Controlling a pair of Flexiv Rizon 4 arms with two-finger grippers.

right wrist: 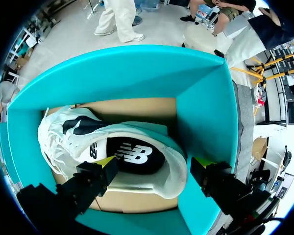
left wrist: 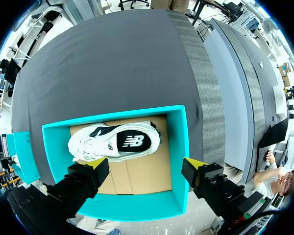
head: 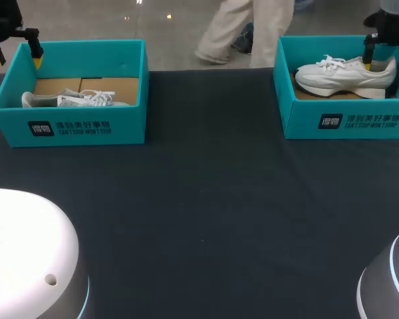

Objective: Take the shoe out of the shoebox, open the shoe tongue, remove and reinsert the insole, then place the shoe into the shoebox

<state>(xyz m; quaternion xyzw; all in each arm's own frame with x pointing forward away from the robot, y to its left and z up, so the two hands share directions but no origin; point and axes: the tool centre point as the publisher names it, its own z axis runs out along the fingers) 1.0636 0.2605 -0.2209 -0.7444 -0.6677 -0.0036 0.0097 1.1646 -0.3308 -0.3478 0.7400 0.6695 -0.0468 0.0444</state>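
The right gripper (right wrist: pixel 154 163) is held open astride the heel of the white shoe (right wrist: pixel 88 132) in its box (right wrist: pixel 201 107), contact unclear, and the left gripper (left wrist: pixel 147 165) open above the other box (left wrist: pixel 179 142).

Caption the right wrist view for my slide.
Open right gripper poised over the white shoe inside the teal shoebox.

The left shoebox (head: pixel 73 126) hides the lower side of its shoe (head: pixel 86 100) behind its near wall — my left arm (head: pixel 3 20) and right arm (head: pixel 392 20) run off the head view's top corners.
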